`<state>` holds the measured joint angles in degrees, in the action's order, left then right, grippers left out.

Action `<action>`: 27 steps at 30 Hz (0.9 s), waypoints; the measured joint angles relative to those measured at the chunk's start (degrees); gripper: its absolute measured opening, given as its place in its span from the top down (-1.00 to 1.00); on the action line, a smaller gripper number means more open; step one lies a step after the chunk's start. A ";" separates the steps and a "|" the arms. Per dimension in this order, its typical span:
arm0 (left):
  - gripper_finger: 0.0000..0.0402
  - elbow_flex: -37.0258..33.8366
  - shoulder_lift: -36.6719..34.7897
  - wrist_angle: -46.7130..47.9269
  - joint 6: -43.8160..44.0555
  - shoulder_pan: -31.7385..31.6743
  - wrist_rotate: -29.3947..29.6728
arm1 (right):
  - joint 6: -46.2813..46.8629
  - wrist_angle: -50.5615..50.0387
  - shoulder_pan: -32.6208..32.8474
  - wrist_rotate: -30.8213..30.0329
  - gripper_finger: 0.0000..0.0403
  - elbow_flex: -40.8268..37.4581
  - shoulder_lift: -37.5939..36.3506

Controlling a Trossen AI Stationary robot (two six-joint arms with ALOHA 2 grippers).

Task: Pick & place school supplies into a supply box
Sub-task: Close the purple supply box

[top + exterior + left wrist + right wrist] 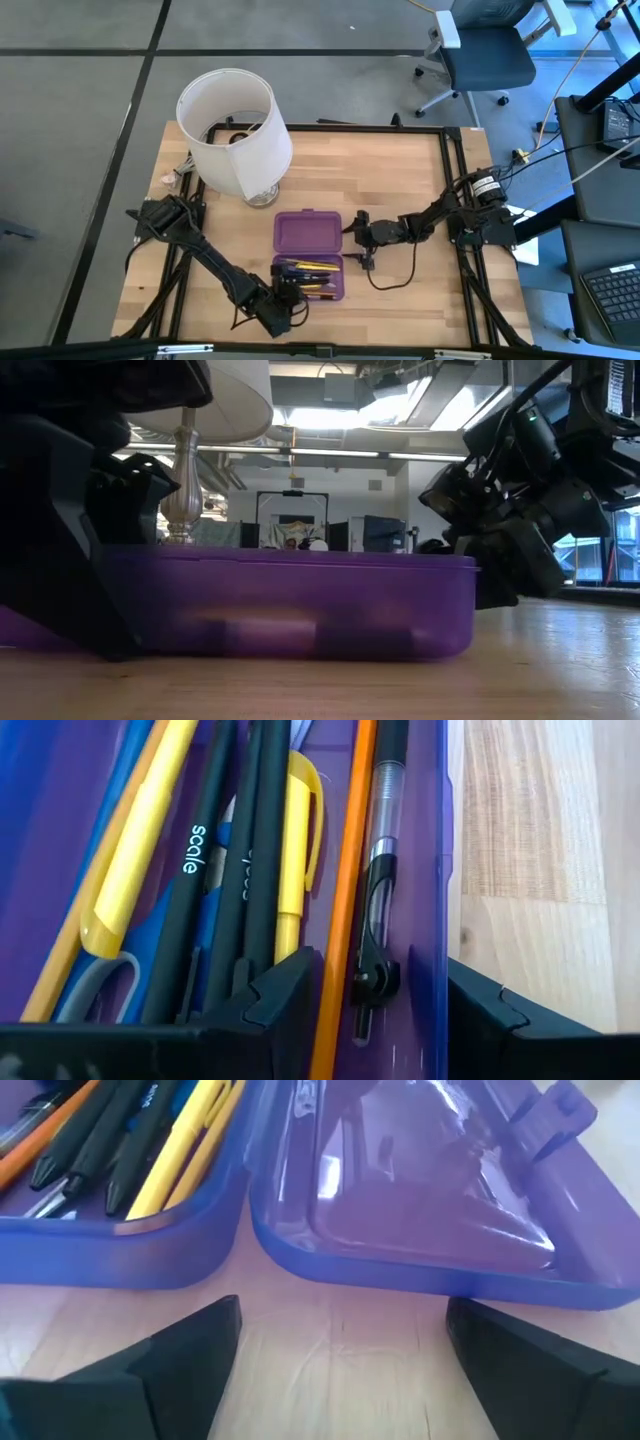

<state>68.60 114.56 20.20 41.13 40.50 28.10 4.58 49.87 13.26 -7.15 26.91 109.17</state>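
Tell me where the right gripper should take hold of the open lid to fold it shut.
Probably the lid's free long edge, away from the hinge with the tray. The right gripper, open, faces the case's side; approaching that raised rim from outside gives thin wall to pinch and the longest lever.

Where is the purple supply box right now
In the high view the supply box lies open at the table's front centre, just in front of the white lamp, between the left claw and right claw.

worktop: pale wooden worktop with a black frame round it
middle, low in the frame: open purple supply box, lid flat beside its tray
upper left of the frame: white lampshade on a lamp foot
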 joint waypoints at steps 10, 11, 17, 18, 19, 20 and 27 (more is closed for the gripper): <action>0.19 0.17 -0.20 0.56 -3.24 -1.38 -4.58 | -5.78 0.15 -3.03 -1.78 -0.78 0.27 -0.01; 0.18 0.17 -0.20 0.61 -3.45 -1.38 -4.65 | -6.35 0.15 -3.26 -1.80 -0.78 0.27 -0.03; 0.20 0.17 -0.20 0.95 -4.13 -1.40 -5.63 | -6.63 0.57 -4.13 -2.06 -0.78 0.27 -0.03; 0.20 0.17 -0.20 0.95 -4.91 -1.42 -5.99 | -6.65 0.85 -4.13 -2.19 -0.78 0.21 -0.03; 0.20 0.17 -0.20 0.93 -5.99 -1.45 -6.32 | -6.69 1.06 -4.13 -2.24 -0.78 0.20 -0.01; 0.19 0.17 -0.20 0.90 -7.15 -1.45 -6.48 | -6.71 1.40 -4.13 -2.26 -0.78 0.20 0.02; 0.19 0.15 -0.13 0.42 -13.95 -1.32 -6.78 | -5.27 2.10 -4.15 -1.23 -0.78 0.18 0.04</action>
<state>68.75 114.43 20.61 27.18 39.18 21.33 -0.69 51.98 9.10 -8.37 27.09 109.21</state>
